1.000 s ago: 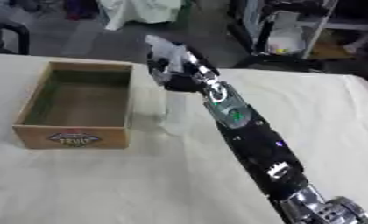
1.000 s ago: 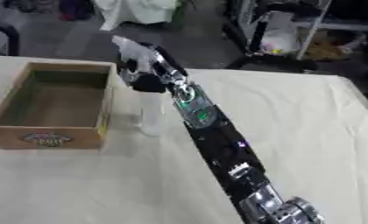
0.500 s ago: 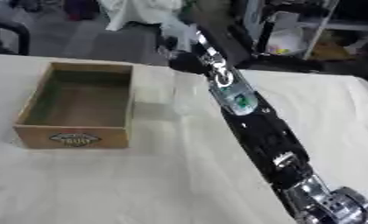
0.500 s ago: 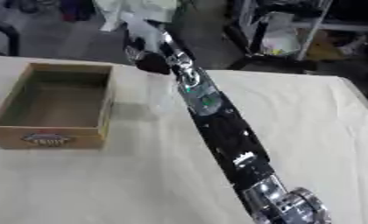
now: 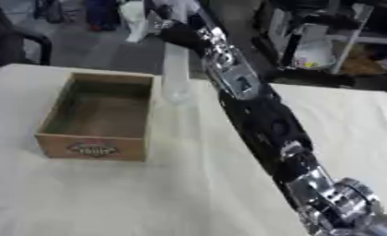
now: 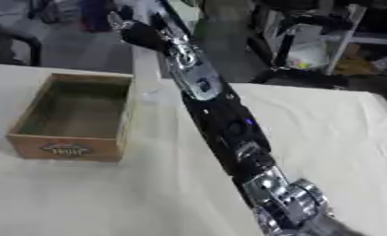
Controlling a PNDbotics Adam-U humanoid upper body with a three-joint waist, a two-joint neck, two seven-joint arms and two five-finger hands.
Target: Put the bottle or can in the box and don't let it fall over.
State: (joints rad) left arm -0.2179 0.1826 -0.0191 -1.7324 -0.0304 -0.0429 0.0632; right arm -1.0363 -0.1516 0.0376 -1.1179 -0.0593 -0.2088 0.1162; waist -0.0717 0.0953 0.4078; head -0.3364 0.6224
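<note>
Just beyond the box's far right corner, the clear plastic bottle (image 5: 177, 69) hangs upright above the counter (image 5: 148, 193), its top grasped by the robot's right hand (image 5: 179, 28), fingers curled round it. To do this well, I judge, carry it level over the opening before lowering. The brown wooden box (image 5: 96, 147) with a printed label holds nothing visible.
</note>
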